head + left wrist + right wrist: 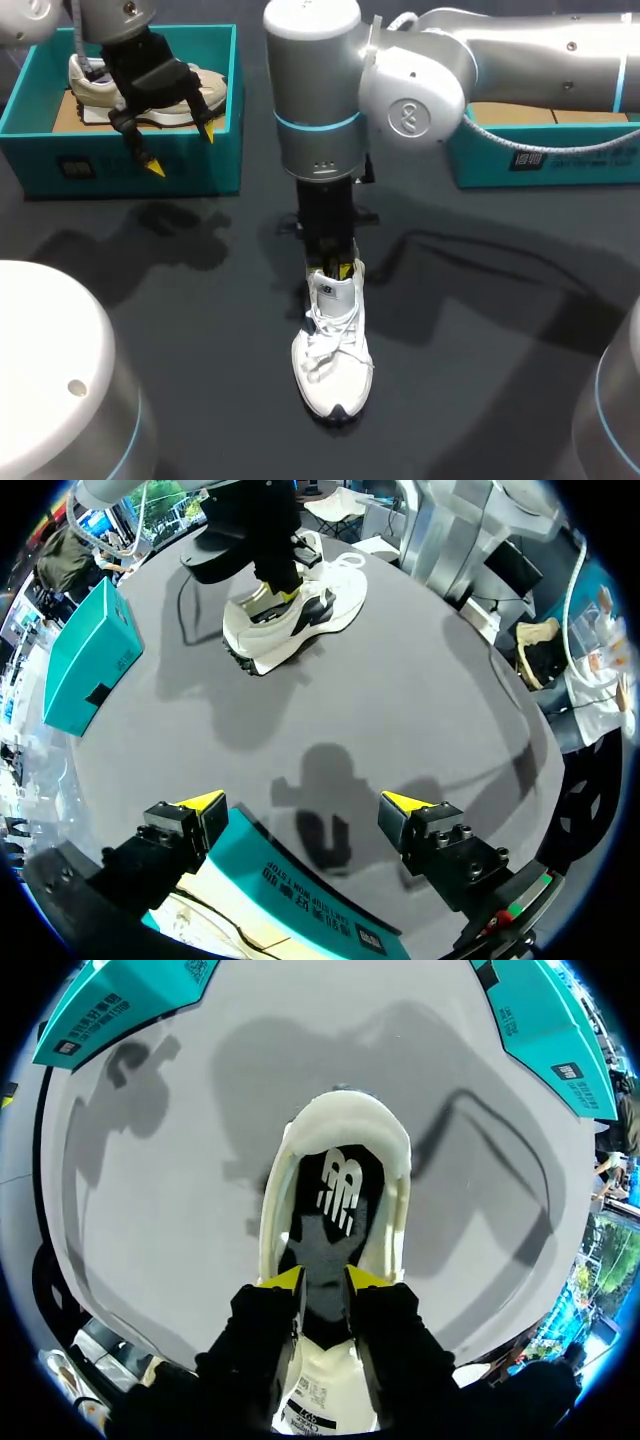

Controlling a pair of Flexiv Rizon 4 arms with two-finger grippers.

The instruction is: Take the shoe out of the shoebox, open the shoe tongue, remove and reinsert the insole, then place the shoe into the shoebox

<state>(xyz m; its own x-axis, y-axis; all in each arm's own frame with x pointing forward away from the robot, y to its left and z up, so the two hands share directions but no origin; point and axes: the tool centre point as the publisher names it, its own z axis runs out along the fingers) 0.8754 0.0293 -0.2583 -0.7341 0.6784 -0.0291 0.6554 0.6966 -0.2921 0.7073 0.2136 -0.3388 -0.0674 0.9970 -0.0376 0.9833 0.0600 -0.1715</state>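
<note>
At the frame's lower middle the white shoe [332, 360] stood on the table [480, 380], the right gripper [333, 270] narrowly parted inside its collar, so the insole [335, 1210] seemingly needed pinching and lifting next.

Shoe [332, 350] central, shoebox [120, 160] far left with another shoe [95, 90] inside, second shoebox [545, 160] far right.

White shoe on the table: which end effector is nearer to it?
Right. The right end effector is inside the white shoe; the left end effector hovers over a teal shoebox.
</note>
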